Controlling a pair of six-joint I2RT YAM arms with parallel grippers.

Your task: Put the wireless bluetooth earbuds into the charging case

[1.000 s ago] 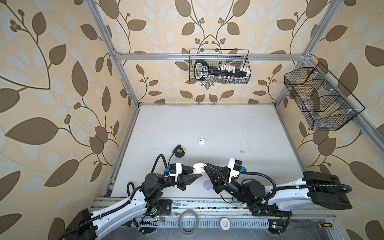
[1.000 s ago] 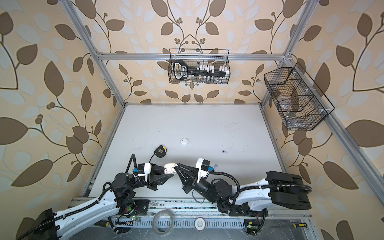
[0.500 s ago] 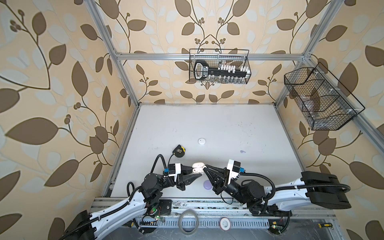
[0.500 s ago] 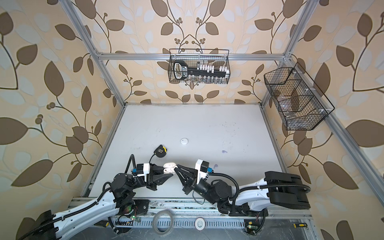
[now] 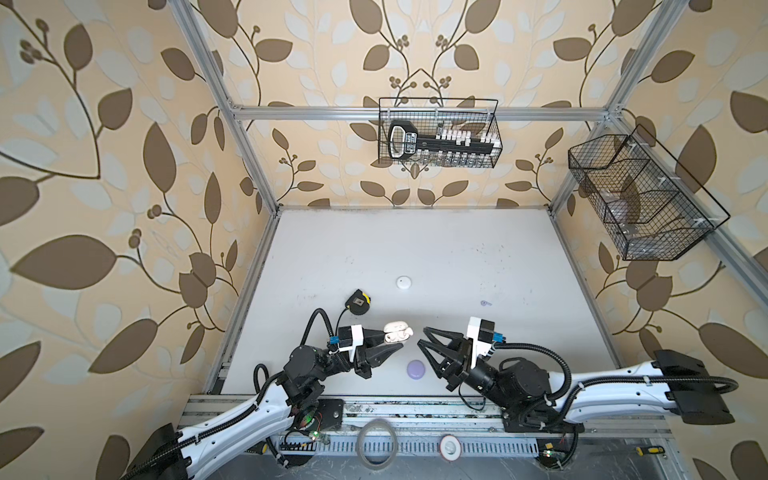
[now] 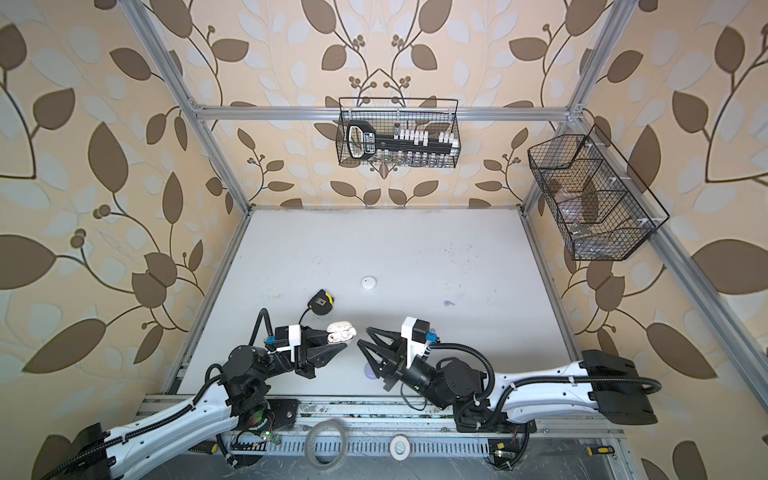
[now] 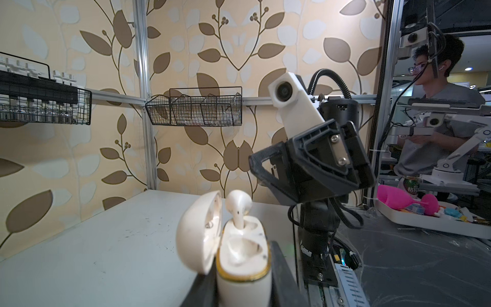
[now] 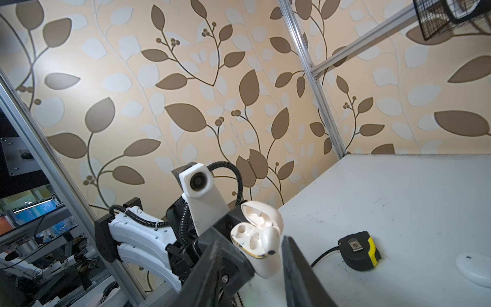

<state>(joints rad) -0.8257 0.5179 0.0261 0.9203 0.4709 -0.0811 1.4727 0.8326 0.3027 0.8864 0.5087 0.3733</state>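
My left gripper (image 5: 390, 340) (image 6: 334, 341) (image 7: 243, 289) is shut on a cream charging case (image 5: 397, 332) (image 6: 340, 332) (image 7: 243, 255) (image 8: 261, 255) and holds it above the table with its lid (image 7: 198, 234) swung open. One cream earbud (image 7: 237, 207) (image 8: 269, 239) stands stem-down in one slot, its head sticking up above the rim. The slot beside it is empty. My right gripper (image 5: 421, 336) (image 6: 362, 336) (image 8: 249, 236) is open just right of the case, touching nothing. A lavender earbud (image 5: 485, 303) (image 6: 449, 303) lies on the table further right.
A round lavender case (image 5: 415, 369) lies under the grippers. A round white case (image 5: 403, 282) (image 8: 475, 268) and a black-and-yellow tape measure (image 5: 358, 301) (image 8: 358, 249) lie behind them. Wire baskets (image 5: 438, 139) (image 5: 640, 199) hang on the back and right walls.
My right gripper has opened and drawn back a little to the right, leaving the cream earbud standing in the case. The left gripper still holds the case in the same place.
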